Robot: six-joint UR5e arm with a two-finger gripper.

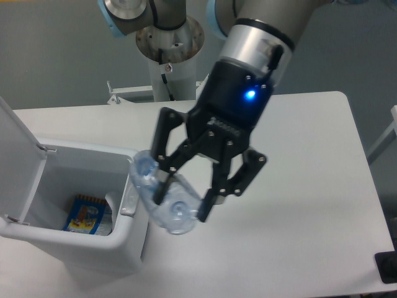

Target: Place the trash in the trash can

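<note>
My gripper (pixel 181 203) hangs over the table's left half, its two black fingers closed around the clear bluish plastic bottle (pixel 175 218). The bottle lies tilted between the fingers, and its upper end (pixel 143 169) is right at the right rim of the trash can. The trash can (pixel 87 150) is a large white boxy bin at the lower left. Its white lid (pixel 15 155) is flipped open to the left, and a grey latch (pixel 129 202) sits on its right rim. The small crumpled wrapper is not in view.
A colourful blue and yellow packet (pixel 84 215) lies at the bottom of the bin. The arm's white base column (pixel 167 68) stands at the table's far edge. A dark object (pixel 387 268) sits at the table's lower right corner.
</note>
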